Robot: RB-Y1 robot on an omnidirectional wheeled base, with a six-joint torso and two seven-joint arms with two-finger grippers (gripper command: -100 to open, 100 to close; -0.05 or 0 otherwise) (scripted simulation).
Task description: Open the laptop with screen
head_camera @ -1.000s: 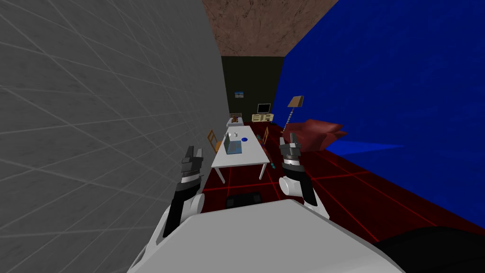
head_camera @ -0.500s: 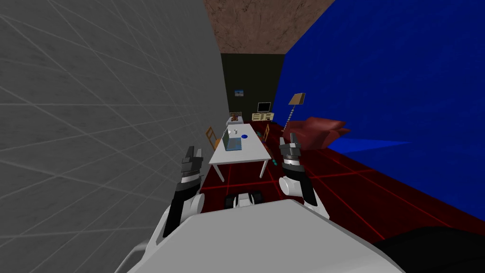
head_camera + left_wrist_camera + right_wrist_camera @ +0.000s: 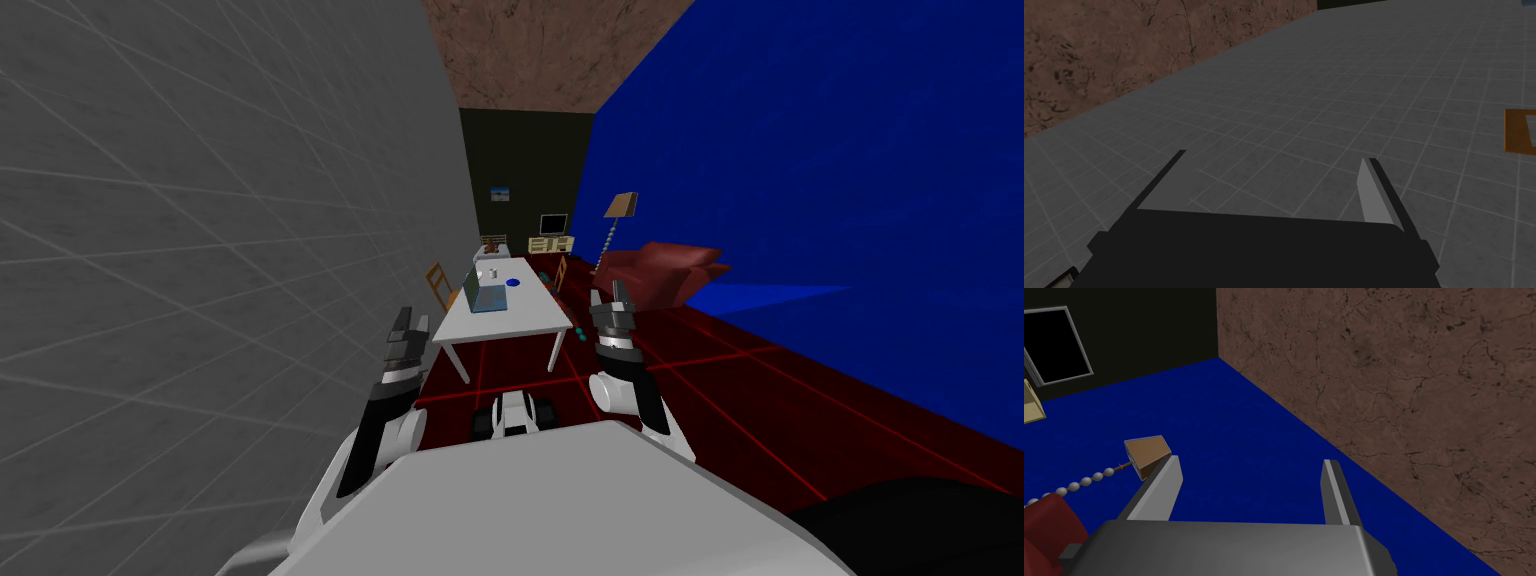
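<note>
Left tool: you see the left tool [image 3: 1275, 155] low and left of centre in the head view, beside the grey tiled wall [image 3: 200, 250]. Its fingers are spread wide with nothing between them.
Right tool: the right tool [image 3: 1252, 460] sits right of centre in the head view, above the red gridded floor [image 3: 760, 400]. Its fingers are spread too, gripping nothing.
Tabletop: a white tabletop [image 3: 520, 315] runs away from you mid-frame, beyond both tools.
Laptop: the laptop [image 3: 487, 296] lies on the tabletop's left half, well apart from both tools, with its lid raised.
Beside it: a blue plate [image 3: 513, 283] sits just to its right, and a small white cup [image 3: 491, 272] just beyond.
Chairs: an orange chair [image 3: 437, 283] stands at the tabletop's left edge and a second chair [image 3: 561, 272] at its right.
Right of centre: a red sofa [image 3: 665, 272] and a floor lamp [image 3: 620, 207] stand by the blue wall [image 3: 850, 200].
Far end: a dark screen [image 3: 553, 224] stands on a pale cabinet [image 3: 552, 245].
</note>
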